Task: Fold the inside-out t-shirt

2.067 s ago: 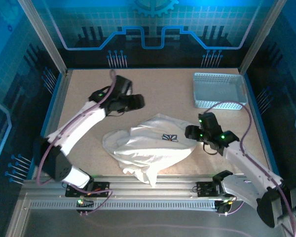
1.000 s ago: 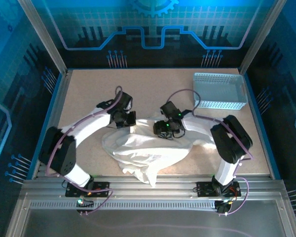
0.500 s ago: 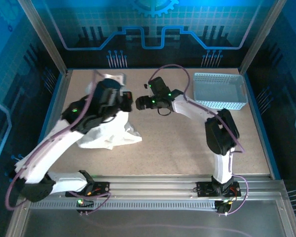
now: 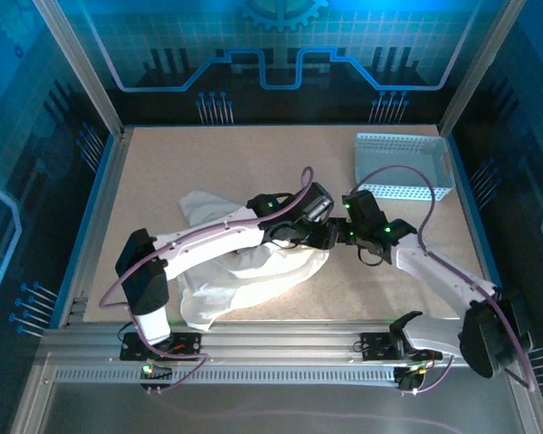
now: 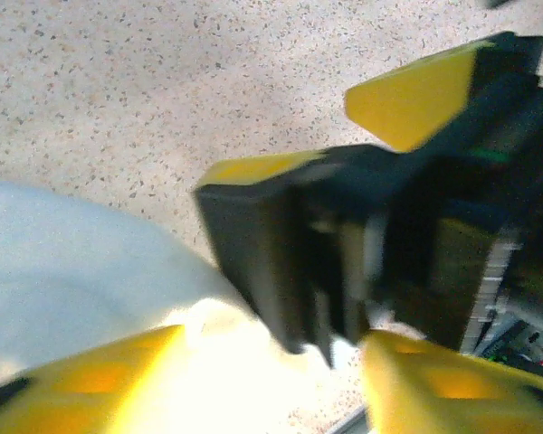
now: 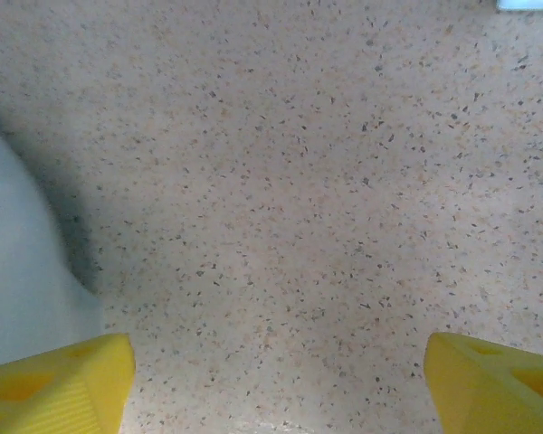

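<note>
Inside-out t-shirt (image 4: 244,276) first: I see one white garment, bunched in a heap on the left-centre of the table (image 4: 253,163), its nearest flap reaching toward the front rail and its right edge ending just beside both grippers. My left arm stretches across above the heap. The left gripper (image 4: 319,237) sits at that right edge with its jaws spread. In the left wrist view cloth lies under and between the yellow fingertips (image 5: 81,384), but I judge that nothing is pinched. Almost nose to nose with it, the right gripper (image 4: 351,237) hangs over bare tabletop, jaws wide and empty, the t-shirt's edge just off to one side. That closeness is my first worry: any move toward each other could knock the two grippers together. Second, the left arm crosses over the cloth, so drawing it back low could drag the heap out of shape. Third, the t-shirt is crumpled in layers with no hem or sleeve laid out plainly, so a pinch here may catch several layers and give a lopsided fold. Farthest away, one perforated basket (image 4: 407,191) stands at the back right, well apart from the t-shirt. My count: one t-shirt, two arms, two grippers, one basket.
</note>
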Controlling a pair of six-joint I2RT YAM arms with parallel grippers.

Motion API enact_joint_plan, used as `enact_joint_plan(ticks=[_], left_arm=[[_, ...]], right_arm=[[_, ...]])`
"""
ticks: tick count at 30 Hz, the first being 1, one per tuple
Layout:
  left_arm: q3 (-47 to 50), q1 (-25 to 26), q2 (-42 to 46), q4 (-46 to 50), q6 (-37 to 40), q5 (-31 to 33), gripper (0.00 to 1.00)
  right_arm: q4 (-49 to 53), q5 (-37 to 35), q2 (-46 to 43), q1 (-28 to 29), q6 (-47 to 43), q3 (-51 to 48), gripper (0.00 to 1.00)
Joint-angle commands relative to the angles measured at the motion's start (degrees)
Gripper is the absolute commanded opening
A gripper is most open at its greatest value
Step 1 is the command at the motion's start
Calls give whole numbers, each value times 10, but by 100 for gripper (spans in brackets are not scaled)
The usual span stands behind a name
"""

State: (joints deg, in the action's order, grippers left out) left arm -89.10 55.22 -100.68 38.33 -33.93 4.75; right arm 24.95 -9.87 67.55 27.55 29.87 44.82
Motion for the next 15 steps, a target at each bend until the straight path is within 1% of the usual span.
enact_joint_plan(ticks=[1, 4, 7, 10, 12, 15], left_arm=[[58, -40, 90, 21, 5, 40, 68], [131, -75, 163, 26, 1, 46, 73], [187, -99, 207, 27, -11, 45, 75], [219, -96, 216, 23, -21, 40, 75], [248, -86, 231, 4, -29, 37, 75], [298, -66, 266, -27, -29, 30, 76]], right_arm=[[11, 11, -39, 28, 6, -8, 85], [7, 4, -50, 59, 8, -14, 85], [-3, 6, -36, 90, 2, -9, 85], [-40, 40, -7, 128, -33, 2, 86], [-57, 81, 16, 140, -43, 17, 87], [-81, 119, 45, 152, -44, 32, 87]])
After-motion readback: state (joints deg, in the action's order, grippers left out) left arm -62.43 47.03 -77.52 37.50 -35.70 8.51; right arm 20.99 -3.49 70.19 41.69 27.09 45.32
